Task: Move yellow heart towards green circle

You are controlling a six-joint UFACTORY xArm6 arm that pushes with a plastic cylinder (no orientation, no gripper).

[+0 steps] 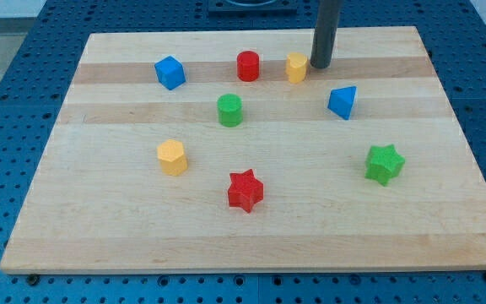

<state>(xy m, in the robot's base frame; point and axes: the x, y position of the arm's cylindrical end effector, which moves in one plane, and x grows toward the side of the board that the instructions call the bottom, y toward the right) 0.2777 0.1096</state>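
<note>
The rod's tip (321, 65) is placed just right of the small yellow heart block (297, 67); no pincer is fitted. A down-left push toward the green circular block (230, 110) is judged next.

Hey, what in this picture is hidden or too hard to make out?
- Camera view: my tip sits just right of the yellow heart; whether they touch is too close to tell.
- The heart's shape is small and hard to confirm.
- The rod's upper part and the arm are cut off by the view's top.
- The green circle shows fully.
</note>
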